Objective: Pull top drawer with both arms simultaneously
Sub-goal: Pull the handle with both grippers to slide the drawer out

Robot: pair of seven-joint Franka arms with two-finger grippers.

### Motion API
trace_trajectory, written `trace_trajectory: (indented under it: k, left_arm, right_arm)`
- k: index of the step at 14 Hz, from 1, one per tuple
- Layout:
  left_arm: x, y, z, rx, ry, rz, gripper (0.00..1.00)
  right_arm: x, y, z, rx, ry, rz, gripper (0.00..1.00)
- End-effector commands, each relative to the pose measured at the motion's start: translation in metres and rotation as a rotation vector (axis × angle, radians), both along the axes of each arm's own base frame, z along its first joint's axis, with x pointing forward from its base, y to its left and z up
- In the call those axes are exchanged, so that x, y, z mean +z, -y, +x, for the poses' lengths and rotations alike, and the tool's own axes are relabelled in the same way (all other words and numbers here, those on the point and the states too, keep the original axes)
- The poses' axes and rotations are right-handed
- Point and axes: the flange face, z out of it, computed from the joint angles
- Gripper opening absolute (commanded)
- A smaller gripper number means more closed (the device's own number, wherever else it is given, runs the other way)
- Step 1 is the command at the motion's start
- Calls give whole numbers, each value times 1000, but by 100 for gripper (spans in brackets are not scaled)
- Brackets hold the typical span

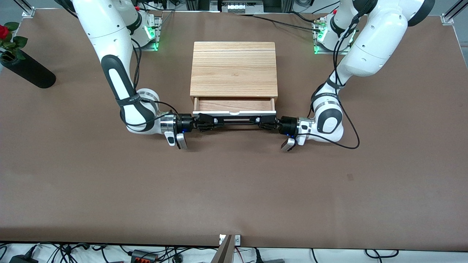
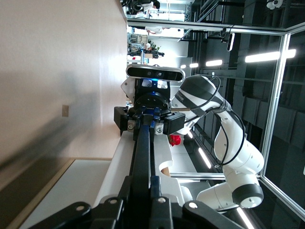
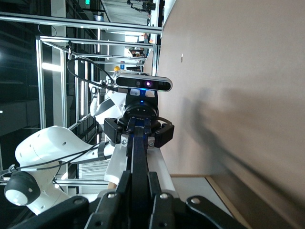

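Note:
The top drawer point(image 1: 234, 105) stands partly pulled out of the cabinet, its wood bottom showing above the white front panel point(image 1: 234, 113). The long black bar handle point(image 1: 236, 121) runs along the front. My right gripper point(image 1: 210, 122) is shut on the handle's end toward the right arm's side. My left gripper point(image 1: 264, 123) is shut on the other end. In the left wrist view the left gripper point(image 2: 143, 185) clamps the handle point(image 2: 142, 152), with the right gripper point(image 2: 145, 123) facing it. In the right wrist view the right gripper point(image 3: 139, 180) clamps the handle point(image 3: 139, 155), with the left gripper point(image 3: 139, 130) at its other end.
The light wooden cabinet casing point(image 1: 234, 69) sits mid-table between the two arm bases. A black vase with a red rose point(image 1: 27, 71) lies at the right arm's end of the table. The brown table point(image 1: 234, 190) stretches wide in front of the drawer.

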Motion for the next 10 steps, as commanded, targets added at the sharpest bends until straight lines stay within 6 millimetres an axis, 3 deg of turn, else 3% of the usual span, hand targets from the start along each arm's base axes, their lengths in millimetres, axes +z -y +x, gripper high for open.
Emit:
trace_trajectory:
  k: [1,5,6,9,10]
  left_arm:
    - [14,0,34,47,-32,-36,10]
    - [11,0,44,58,-41,-26,10]
    - [9,0,43,58,-45,-25,10]
    - [9,1,55,66,-29,-35,10]
    - [9,1,55,67,-31,-34,10]
  right_arm:
    - [5,-13,10,1,-8,15,10]
    - [5,-11,11,0,-6,11,12]
    - [4,-11,11,2,-5,9,19]
    - [4,-12,11,3,-3,9,89]
    - [4,-14,9,8,2,10,100]
